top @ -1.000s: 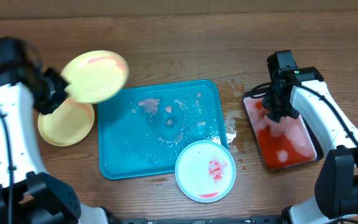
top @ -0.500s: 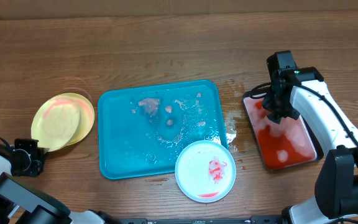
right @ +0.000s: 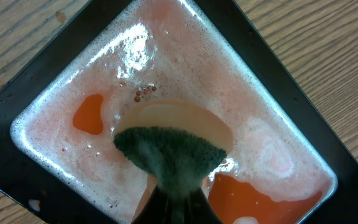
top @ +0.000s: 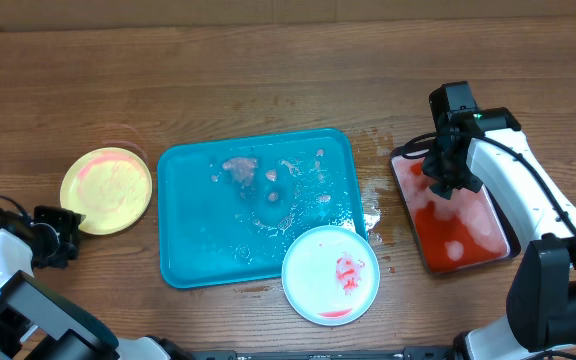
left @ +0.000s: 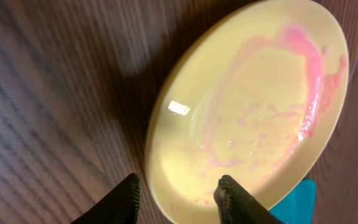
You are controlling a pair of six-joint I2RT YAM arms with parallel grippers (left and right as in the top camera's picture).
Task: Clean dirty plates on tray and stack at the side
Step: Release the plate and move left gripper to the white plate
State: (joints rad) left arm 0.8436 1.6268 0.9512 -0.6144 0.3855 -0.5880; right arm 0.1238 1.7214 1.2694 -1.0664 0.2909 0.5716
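The pale blue-white plate (top: 330, 273) sits at the lower right corner of the turquoise tray (top: 196, 245), overlapping its rim, with a streak of red sauce near its middle. The tray's floor is wet and carries a few pinkish foamy blobs in its upper half.

Off the tray, on the wooden table (top: 268, 70) to its left, lies a yellow-green plate (top: 106, 190), face up and smeared pale pink. I see a thin edge along its upper right, but I cannot tell whether that is a second plate underneath.

My left gripper (left: 178, 200) hangs low just beside that plate's near edge, its fingers parted and holding nothing; the wrist view shows the plate's rim past the gap.

On the other side, my right gripper (top: 444, 186) is clamped on a sponge (right: 169, 152) with a dark green scouring face, held down into the black tray (right: 278, 81) of foamy red liquid. Water spots (top: 373, 190) mark the wood between the two trays.
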